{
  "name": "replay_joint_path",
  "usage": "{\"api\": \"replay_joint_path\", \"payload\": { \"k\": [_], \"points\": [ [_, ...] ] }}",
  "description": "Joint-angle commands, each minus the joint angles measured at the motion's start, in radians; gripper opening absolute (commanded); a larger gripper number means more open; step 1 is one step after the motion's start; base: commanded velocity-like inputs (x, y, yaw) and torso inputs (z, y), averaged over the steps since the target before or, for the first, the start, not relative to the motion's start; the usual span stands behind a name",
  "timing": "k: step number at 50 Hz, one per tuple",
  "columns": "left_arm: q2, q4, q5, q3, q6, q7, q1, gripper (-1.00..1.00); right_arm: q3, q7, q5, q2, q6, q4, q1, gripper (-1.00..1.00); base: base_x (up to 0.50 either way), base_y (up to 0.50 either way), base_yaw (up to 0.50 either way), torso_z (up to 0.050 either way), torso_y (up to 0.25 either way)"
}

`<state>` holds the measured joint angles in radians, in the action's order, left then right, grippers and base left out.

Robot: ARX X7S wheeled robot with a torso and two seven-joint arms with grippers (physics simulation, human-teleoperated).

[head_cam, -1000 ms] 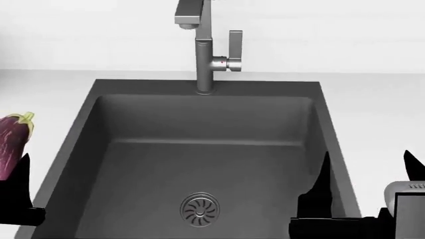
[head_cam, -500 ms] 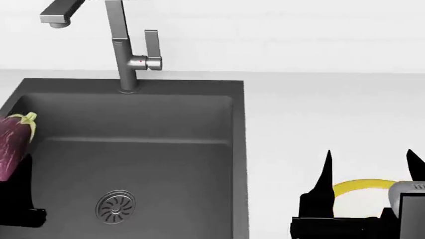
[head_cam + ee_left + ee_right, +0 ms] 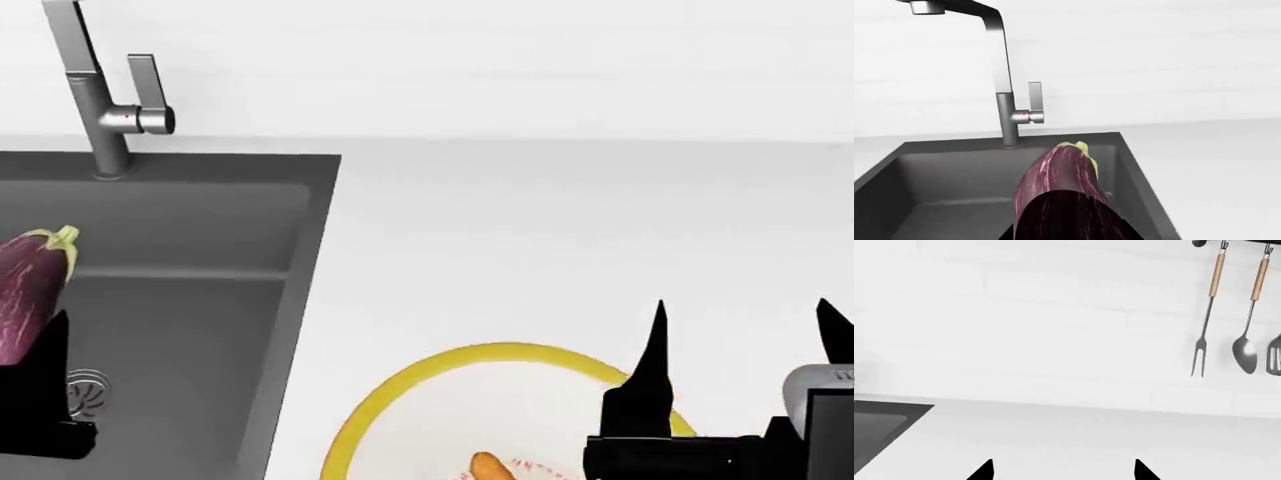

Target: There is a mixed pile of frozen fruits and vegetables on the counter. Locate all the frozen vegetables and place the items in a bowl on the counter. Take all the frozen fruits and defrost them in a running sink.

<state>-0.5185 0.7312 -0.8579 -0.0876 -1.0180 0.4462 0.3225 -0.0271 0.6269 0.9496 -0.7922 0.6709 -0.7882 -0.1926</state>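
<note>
A: What does the left claw (image 3: 34, 380) have?

B: It is clamped on the eggplant (image 3: 30, 292). In the head view the purple body stands up out of the dark claw at the left edge, with the pale green stem cap uppermost. In the left wrist view the eggplant (image 3: 1057, 185) rises straight out of the claw, filling the lower middle.

A: And what lies under it?

B: The sink (image 3: 200, 300). Claw and eggplant hang above the dark grey basin, with part of the round drain (image 3: 87, 392) showing just beside the claw. The faucet (image 3: 96, 95) stands at the basin's far edge, its lever handle upright.

A: The right claw (image 3: 741, 335)?

B: Spread wide, with nothing between its two black tips. They point up over the white worktop (image 3: 561, 230), well apart from the sink.

A: Where is the bowl?

B: The bowl (image 3: 400, 390) sits on the worktop to the right of the sink, cut by the lower edge of the head view. Its yellow rim passes just behind the right claw's inner tip. The orange carrot (image 3: 491, 467) lies inside the bowl.

A: Anything further out?

B: In the right wrist view, a fork (image 3: 1206, 315) and a spoon (image 3: 1247, 315) hang on the white wall.
</note>
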Motion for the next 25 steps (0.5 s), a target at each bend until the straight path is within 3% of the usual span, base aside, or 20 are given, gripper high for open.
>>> {"api": "replay_joint_path", "payload": {
  "k": [1, 17, 25],
  "points": [
    [-0.001, -0.002, -0.014, 0.002, 0.012, 0.013, 0.001, -1.00, 0.006, 0.000, -0.005, -0.001, -0.003, 0.000, 0.001, 1.00, -0.20, -0.50, 0.00, 0.000, 0.000],
    [-0.010, 0.008, -0.030, -0.001, 0.013, 0.014, -0.006, -1.00, 0.019, -0.002, -0.012, -0.001, -0.004, 0.004, -0.003, 1.00, -0.15, -0.50, 0.00, 0.000, 0.000],
    [0.003, 0.018, -0.028, 0.042, 0.014, 0.007, 0.004, -1.00, 0.047, 0.002, -0.033, -0.005, 0.012, 0.013, -0.015, 1.00, 0.00, -0.03, 0.00, 0.000, 0.000]
  ]
}}
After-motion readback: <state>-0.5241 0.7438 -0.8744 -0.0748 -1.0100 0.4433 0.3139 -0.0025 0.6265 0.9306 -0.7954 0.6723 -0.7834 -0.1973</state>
